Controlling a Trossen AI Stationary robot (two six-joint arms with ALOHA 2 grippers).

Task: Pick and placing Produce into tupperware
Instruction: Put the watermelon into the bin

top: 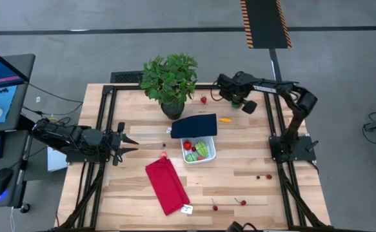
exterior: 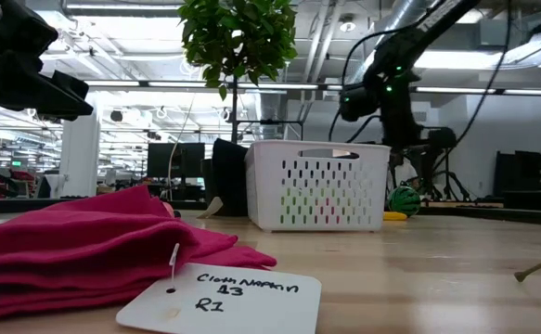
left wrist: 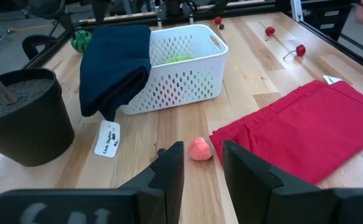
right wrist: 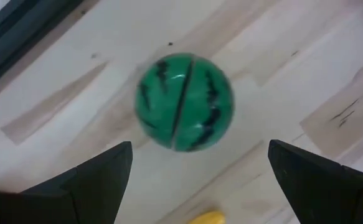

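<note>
The tupperware [top: 200, 153], a white perforated basket, stands mid-table with green and red produce in it. A dark navy cloth [top: 194, 125] is draped over its far rim. A green striped ball [right wrist: 184, 102] lies on the wood at the far right. My right gripper [right wrist: 200, 155] hangs open above it, pointing down, with one finger on either side and clear of it. A strawberry [top: 204, 99], an orange piece [top: 225, 119] and a pink piece [left wrist: 200, 149] lie loose on the table. My left gripper [left wrist: 203, 155] waits mostly closed at the left edge.
A potted plant [top: 170, 80] stands at the far edge, left of my right gripper. A red folded cloth [top: 167, 185] with a tag lies near the front. Small red cherries [top: 242, 202] are scattered over the near right of the table.
</note>
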